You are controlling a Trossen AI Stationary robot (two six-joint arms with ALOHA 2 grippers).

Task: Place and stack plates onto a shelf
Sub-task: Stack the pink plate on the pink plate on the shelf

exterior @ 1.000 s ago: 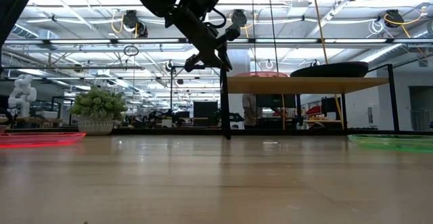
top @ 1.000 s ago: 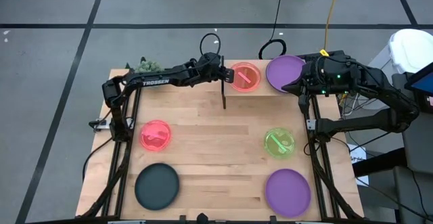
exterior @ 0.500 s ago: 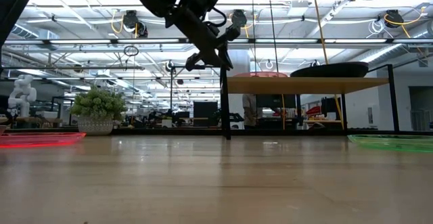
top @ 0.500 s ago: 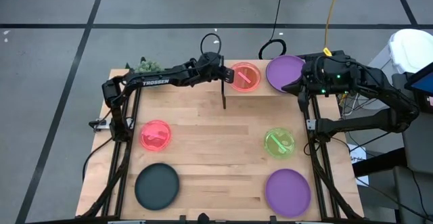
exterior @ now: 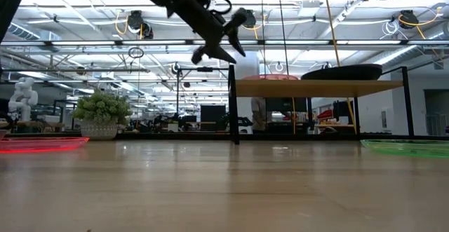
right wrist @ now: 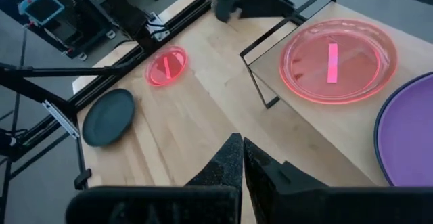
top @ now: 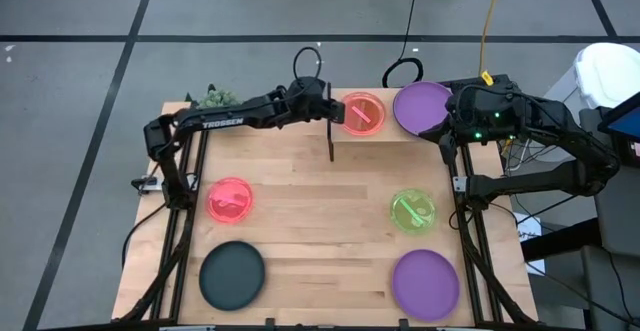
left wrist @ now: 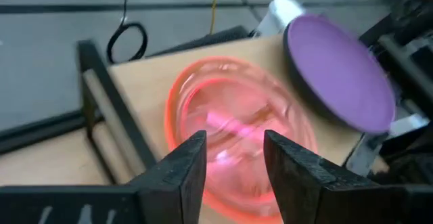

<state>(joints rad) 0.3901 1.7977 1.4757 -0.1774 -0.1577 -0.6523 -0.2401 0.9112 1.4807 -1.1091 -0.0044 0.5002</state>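
The shelf stands at the table's far edge. On it lie a pink-red plate and a purple plate, flat on their bottoms. My left gripper hangs open just above the shelf's left end, with the pink-red plate beyond its fingers and untouched. In the low view, my left gripper is clear above the shelf top. My right gripper is shut and empty, held high at the shelf's right end.
On the table lie a pink-red plate, a dark teal plate, a green plate and a purple plate. A small plant stands at the far left corner. Bare wood lies between the plates mid-table.
My left gripper has opened and risen from the shelf's left end, drawing slightly back toward the table's left. The pink-red plate stays flat on the shelf.
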